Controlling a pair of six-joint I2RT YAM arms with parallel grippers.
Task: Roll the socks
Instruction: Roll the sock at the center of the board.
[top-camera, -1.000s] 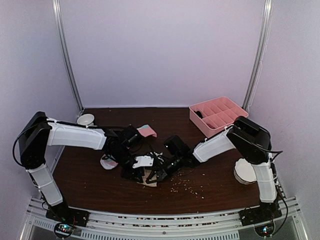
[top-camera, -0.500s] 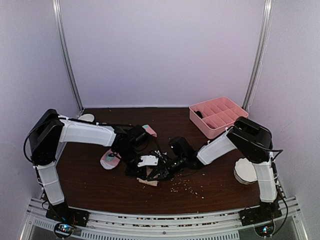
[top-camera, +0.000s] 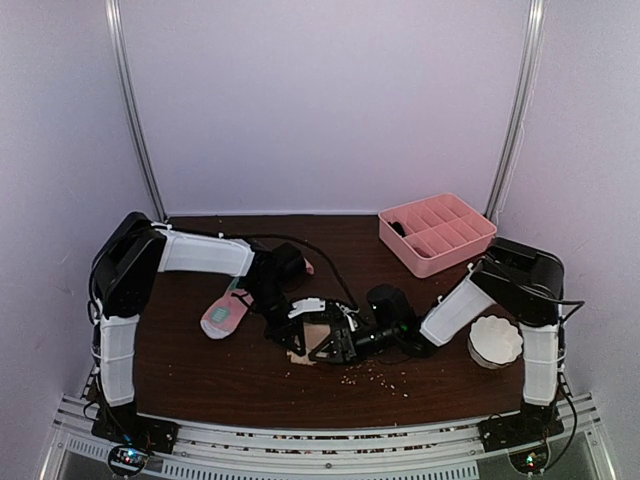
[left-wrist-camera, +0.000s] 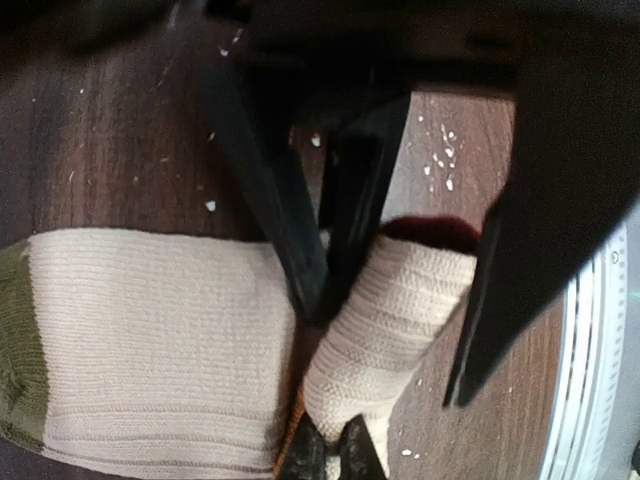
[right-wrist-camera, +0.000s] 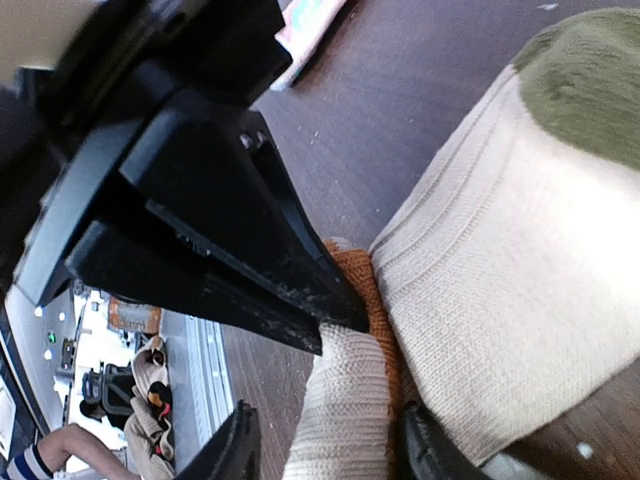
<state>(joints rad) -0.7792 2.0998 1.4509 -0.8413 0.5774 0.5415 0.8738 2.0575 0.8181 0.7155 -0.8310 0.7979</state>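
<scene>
The beige sock (left-wrist-camera: 150, 340) lies flat on the brown table, with an olive patch (right-wrist-camera: 590, 80) at one end. One edge is folded up into a thick ridge (left-wrist-camera: 400, 320) with a maroon tip and an orange part (right-wrist-camera: 372, 290). My left gripper (left-wrist-camera: 335, 452) is shut on that ridge; from above it is at table centre (top-camera: 298, 322). My right gripper (right-wrist-camera: 330, 445) is open and straddles the same ridge from the opposite side (top-camera: 332, 345). The pink and mint sock (top-camera: 228, 312) lies apart, to the left.
A pink divided tray (top-camera: 437, 232) stands at the back right. A white bowl (top-camera: 495, 340) sits by the right arm's base. Pale crumbs (top-camera: 375, 375) are scattered near the front. The metal rail (top-camera: 330, 440) runs along the near edge.
My left gripper shut on the beige sock's fold and its arm swung inward. My right gripper opened and its arm drew back right, which uncovered the white bowl.
</scene>
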